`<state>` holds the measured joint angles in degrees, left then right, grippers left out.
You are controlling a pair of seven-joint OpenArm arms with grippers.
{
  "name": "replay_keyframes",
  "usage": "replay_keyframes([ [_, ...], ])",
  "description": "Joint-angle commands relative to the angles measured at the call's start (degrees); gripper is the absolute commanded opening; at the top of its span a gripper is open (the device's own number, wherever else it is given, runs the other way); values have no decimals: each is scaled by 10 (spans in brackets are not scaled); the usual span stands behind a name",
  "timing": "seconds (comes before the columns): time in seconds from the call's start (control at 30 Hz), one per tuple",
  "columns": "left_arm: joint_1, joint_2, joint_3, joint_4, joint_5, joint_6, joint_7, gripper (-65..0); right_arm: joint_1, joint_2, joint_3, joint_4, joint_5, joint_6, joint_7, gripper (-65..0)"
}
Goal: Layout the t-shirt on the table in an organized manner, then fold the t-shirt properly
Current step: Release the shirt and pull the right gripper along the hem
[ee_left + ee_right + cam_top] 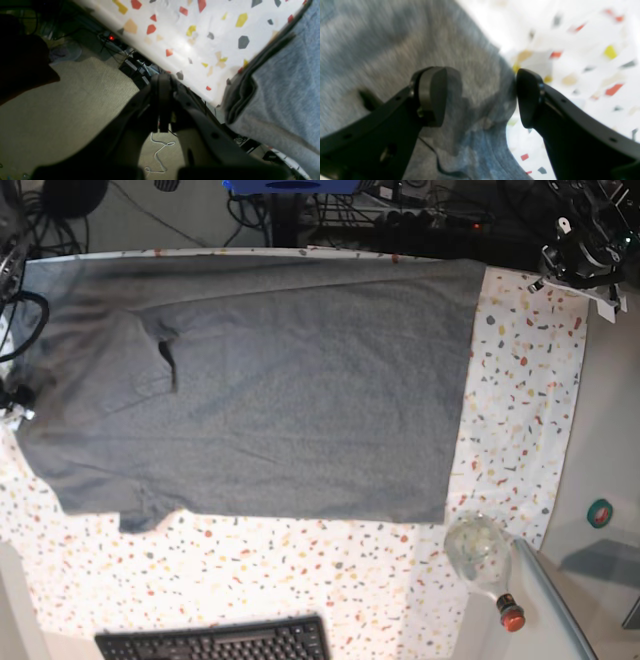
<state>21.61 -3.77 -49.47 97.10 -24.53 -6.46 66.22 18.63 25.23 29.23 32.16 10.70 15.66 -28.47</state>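
Dark fingers of the left pincer (163, 105) fill the left wrist view, pressed together and empty above the floor, with the t-shirt (287, 95) lying right of them across the table (200, 37) edge. Next, the right pincer (480, 97) stands spread over the grey cloth's edge. From the base view, the shirt lies flat, with a keyboard (215, 640) near.

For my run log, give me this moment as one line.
t-shirt: spread on table | left gripper: shut, off table edge | right gripper: open over t-shirt edge
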Motion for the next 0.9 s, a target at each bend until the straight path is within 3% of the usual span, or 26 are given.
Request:
replay_keyframes([
  [0.0,1,-8,-7,7,-2,-1,-4,-650,9,13,2,7,1,1,0,-303],
  [0.07,0,-8,-7,7,-2,-1,-4,-650,7,3,3,8,1,1,1,-423],
  [0.13,-1,-8,-7,7,-2,-1,-4,-650,7,2,3,14,2,3,1,-620],
  [0.17,-1,-8,-7,7,-2,-1,-4,-650,5,0,3,28,2,3,0,-650],
  [0.3,-1,-7,-6,7,-2,-1,-4,-650,-44,-23,31,149,3,3,-41,-650],
  [0.53,-4,-5,-3,7,-2,-1,-4,-650,-120,-92,106,423,3,3,-248,-650],
  [0.7,-4,-5,-2,7,-2,-1,-4,-650,-146,-144,129,487,3,2,-339,-650],
  [0.83,-4,-5,-2,7,-2,-1,-4,-650,-149,-165,159,488,3,2,-387,-650],
  [0.87,-4,-5,-2,7,-2,-1,-4,-650,-149,-168,163,492,2,2,-392,-617],
])
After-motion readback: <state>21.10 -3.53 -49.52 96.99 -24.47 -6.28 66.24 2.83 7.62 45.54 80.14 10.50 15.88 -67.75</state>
